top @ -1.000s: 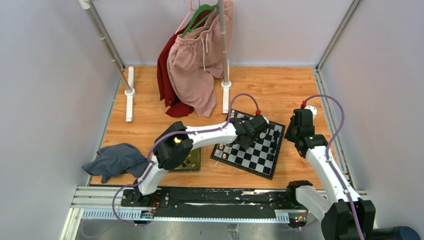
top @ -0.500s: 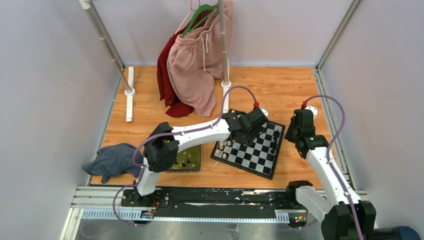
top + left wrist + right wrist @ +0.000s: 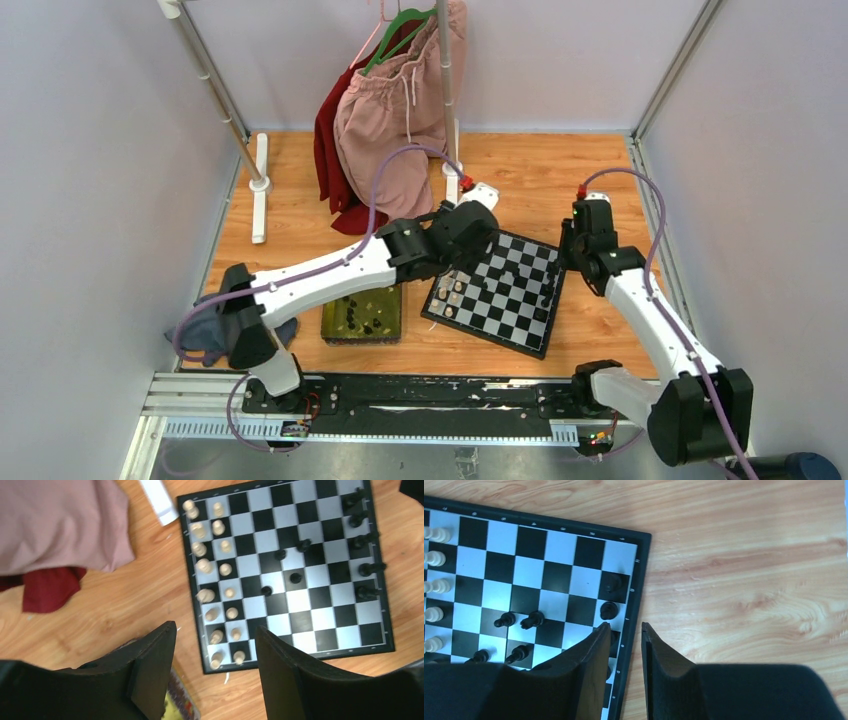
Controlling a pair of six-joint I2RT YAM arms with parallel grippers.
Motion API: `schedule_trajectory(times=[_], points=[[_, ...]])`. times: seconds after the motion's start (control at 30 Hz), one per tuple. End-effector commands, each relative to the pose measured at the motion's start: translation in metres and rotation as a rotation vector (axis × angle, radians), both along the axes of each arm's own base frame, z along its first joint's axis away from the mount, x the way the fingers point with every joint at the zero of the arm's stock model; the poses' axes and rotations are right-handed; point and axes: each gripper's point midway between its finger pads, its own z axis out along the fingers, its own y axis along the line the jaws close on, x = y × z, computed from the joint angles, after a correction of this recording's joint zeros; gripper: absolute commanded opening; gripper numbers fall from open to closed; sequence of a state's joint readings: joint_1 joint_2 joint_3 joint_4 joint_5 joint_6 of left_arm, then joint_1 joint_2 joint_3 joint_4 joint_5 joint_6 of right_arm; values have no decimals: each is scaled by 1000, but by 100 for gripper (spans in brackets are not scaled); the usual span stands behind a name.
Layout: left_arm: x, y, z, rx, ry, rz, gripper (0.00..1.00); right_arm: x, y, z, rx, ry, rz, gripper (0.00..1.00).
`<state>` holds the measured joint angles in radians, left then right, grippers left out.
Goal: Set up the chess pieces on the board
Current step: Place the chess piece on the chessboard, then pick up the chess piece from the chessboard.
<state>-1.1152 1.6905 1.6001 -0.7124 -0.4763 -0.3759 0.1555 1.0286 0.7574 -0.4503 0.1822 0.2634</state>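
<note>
**Worktop** [image 3: 560, 180]: wood-grain laminate in a warm orange, walled in by pale panels.

**Board** [image 3: 325, 622]: flat square with glossy black and light grey checks and a thin dark border. It lies on the worktop at an angle, just right of the tray and between the two arms.

**Chess pieces** [image 3: 296, 577]: small, black, turned shapes.
- Five stand along one edge file of the board.
- Four sit on squares nearer the middle.
- The types are too small to tell.

**Cream pieces** [image 3: 225, 570]: two files along the opposite edge of the board.

**Tray** [image 3: 326, 320]: shiny yellow-green rectangle. Small dark figures lie inside; their number is unclear.

**Left end effector** [image 3: 215, 630]: matte black fingers spread wide with nothing between them. It hangs high over the cream-side corner of the board. The fingers' lower parts are cut off by the frame.

**Right end effector** [image 3: 625, 627]: black fingers with a narrow gap, where only board border and wood show. It hangs over the black-side edge. Something dark at its left finger's inner edge is partly covered and hard to make out.

**Pink garment** [image 3: 385, 130]: soft, creased fabric on a green hanger [image 3: 400, 25]. It overlaps a dark red garment [image 3: 330, 150].

**Grey cloth** [image 3: 203, 310]: crumpled and mostly hidden behind the left arm.

**Rack foot** [image 3: 157, 500]: white bar, cropped by the frame edge.
</note>
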Motion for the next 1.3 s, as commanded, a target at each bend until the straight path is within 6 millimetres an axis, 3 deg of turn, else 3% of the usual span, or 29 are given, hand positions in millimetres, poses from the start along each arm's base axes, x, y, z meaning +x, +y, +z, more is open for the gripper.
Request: schedule_trajectory(times=[0.0, 0.3, 0.43, 0.57, 0.8, 1.27], points=[[-3, 46, 5, 5, -59, 159, 66, 5, 21, 8, -50, 33, 127, 34], [-17, 129, 11, -63, -142, 380, 69, 14, 71, -13, -56, 132, 286, 38], [-26, 157, 15, -109, -163, 440, 69, 16, 89, -25, -50, 163, 331, 45], [-34, 178, 12, -127, -165, 475, 69, 17, 99, -35, -45, 188, 350, 46], [-42, 194, 6, -145, -156, 501, 69, 17, 106, -44, -43, 208, 363, 46], [-44, 197, 0, -142, -151, 503, 69, 19, 113, -56, -51, 237, 373, 45]])
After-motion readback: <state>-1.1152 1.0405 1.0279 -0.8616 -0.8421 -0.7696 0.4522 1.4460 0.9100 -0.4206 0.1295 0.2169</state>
